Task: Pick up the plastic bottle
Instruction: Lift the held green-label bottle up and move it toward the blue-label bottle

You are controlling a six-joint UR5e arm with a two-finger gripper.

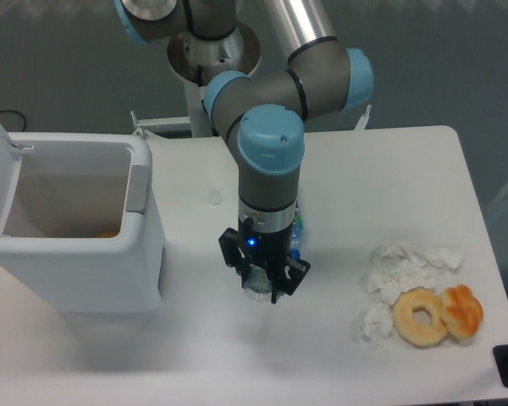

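I am hovering my gripper right of one white bin, fingers straddling one plastic bottle; whether they grip it, I cannot tell. Further right are lying two pastries and one crumpled tissue heap.

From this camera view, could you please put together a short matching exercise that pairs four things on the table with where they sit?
Things:
1. plastic bottle
2. white bin
3. doughnut
4. crumpled tissues

Places:
A. left side of the table, lid open
B. right side, just above the doughnut
C. under the gripper, mid-table
D. near the front right corner

Pairs: 1-C, 2-A, 3-D, 4-B
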